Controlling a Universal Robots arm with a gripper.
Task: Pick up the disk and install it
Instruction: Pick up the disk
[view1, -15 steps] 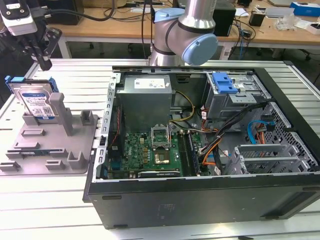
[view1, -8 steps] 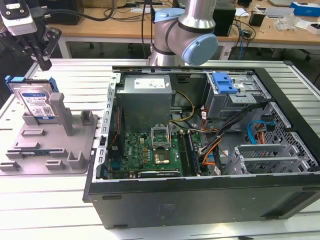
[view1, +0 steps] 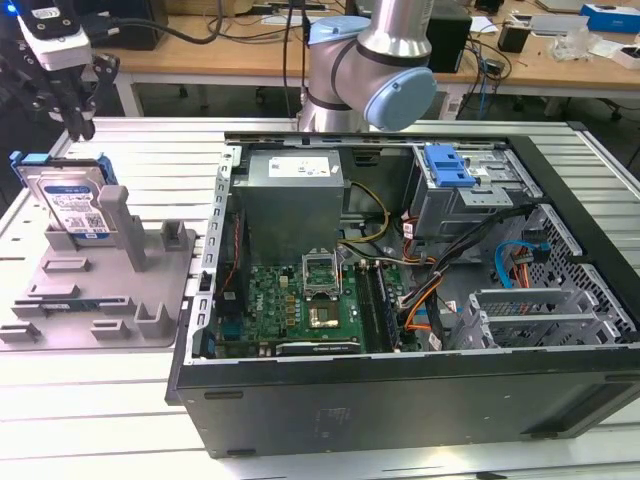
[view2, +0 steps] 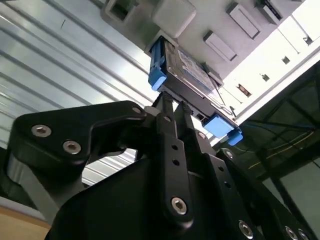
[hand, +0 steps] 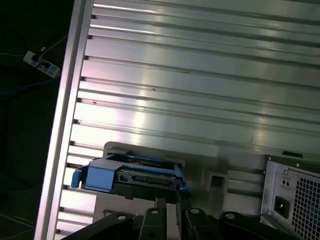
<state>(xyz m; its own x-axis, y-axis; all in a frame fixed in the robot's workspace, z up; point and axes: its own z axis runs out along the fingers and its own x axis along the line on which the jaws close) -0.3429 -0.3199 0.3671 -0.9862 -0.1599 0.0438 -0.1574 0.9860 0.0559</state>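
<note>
Above the upright disk (view1: 72, 200) in the grey fixture (view1: 112, 300), the pincer (view1: 76, 122), state unclear.

Lower corner of the disk (view1: 70, 195) behind the fixture post (view1: 115, 215).

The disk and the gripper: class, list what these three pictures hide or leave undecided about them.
- Exterior view: the grey fixture hides the disk's lower edge.
- Second wrist view: the gripper covers part of the disk's near edge, so whether they touch cannot be told.
- First wrist view: the disk shows edge-on, so its label face is hidden.
</note>
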